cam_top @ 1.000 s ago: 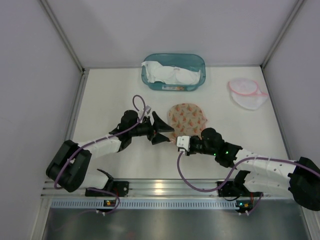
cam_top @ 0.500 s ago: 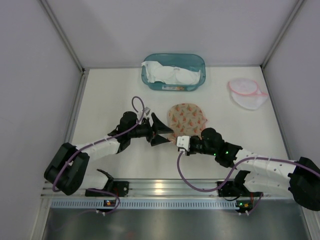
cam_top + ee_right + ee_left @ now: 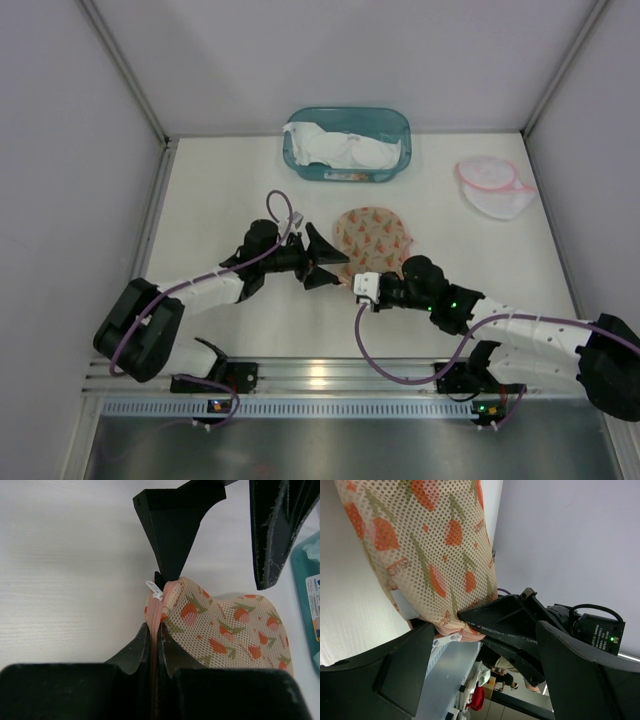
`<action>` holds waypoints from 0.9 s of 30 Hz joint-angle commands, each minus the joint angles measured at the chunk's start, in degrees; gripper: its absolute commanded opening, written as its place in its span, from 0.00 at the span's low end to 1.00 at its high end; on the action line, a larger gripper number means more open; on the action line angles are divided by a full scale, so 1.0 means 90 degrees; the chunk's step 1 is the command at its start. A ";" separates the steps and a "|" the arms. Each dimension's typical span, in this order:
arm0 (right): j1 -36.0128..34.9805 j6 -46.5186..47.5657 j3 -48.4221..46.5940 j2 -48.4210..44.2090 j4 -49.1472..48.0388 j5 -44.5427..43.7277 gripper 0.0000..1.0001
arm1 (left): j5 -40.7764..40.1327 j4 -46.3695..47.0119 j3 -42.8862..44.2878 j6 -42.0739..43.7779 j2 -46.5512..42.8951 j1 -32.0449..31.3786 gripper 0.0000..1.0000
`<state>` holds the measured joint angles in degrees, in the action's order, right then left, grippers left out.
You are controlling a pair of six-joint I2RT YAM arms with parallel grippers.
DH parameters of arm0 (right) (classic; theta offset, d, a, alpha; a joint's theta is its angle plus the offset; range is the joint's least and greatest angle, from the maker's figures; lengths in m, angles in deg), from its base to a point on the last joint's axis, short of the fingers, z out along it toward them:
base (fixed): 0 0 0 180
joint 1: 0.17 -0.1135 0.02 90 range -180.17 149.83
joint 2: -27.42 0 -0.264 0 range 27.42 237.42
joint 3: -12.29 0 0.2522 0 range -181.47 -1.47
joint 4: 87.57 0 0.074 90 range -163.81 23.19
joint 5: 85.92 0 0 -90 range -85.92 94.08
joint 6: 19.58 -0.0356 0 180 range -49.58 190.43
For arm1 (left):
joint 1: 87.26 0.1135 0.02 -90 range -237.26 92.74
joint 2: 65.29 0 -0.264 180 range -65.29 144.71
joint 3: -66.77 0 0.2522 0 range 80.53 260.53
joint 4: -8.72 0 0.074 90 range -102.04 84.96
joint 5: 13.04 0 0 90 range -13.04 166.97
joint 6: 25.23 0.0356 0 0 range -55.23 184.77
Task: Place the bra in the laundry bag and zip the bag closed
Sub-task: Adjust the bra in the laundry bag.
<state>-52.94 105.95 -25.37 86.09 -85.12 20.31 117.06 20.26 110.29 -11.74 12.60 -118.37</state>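
The laundry bag [image 3: 372, 236] is a round pouch of pale mesh printed with red strawberries. It is held with its near rim up off the table [image 3: 220, 200], near the middle, between the two arms. A pink zip [image 3: 153, 630] runs along its near edge, with a small white pull [image 3: 154, 590]. The stretch of zip seen from the right wrist looks closed. Whether anything is inside the bag cannot be told.

The right gripper [image 3: 155, 647] is pressed together on that zip seam, pinching the bag's near rim. The left gripper [image 3: 335, 264] stands spread wide just beside the same rim. One finger [image 3: 170, 525] has its tip at the pull and the other is off to the side; neither grips the cloth.

A teal basket [image 3: 395, 120] at the far edge holds white padded garments, apparently bras [image 3: 335, 148], heaped together. To the right, well apart from the arms, lies a white mesh bag [image 3: 492, 190] with a pink rim.

Against the earlier views almost nothing differs. The left arm has shifted only a trace, its jaws are as wide as before, and the right arm keeps its pinch. The bag has not moved.
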 commanded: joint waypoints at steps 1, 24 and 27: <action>-0.0113 -0.0041 -0.0264 0.0033 -0.0384 0.0326 0.00 | -0.0168 0.0294 0.0385 0.0025 0.0135 -0.0078 0.88; -0.0103 -0.0198 -0.0284 0.0024 -0.0315 0.0033 0.00 | 0.0086 -0.0995 -0.0044 0.0786 -0.0861 0.0263 0.89; -0.0103 -0.0227 -0.0284 0.0043 -0.0355 0.0052 0.00 | 0.0047 -0.1004 -0.0045 0.0767 -0.0793 0.0254 0.89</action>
<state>-52.94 104.66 -26.33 87.65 -85.20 20.15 116.62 12.85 110.61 -6.65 6.04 -116.10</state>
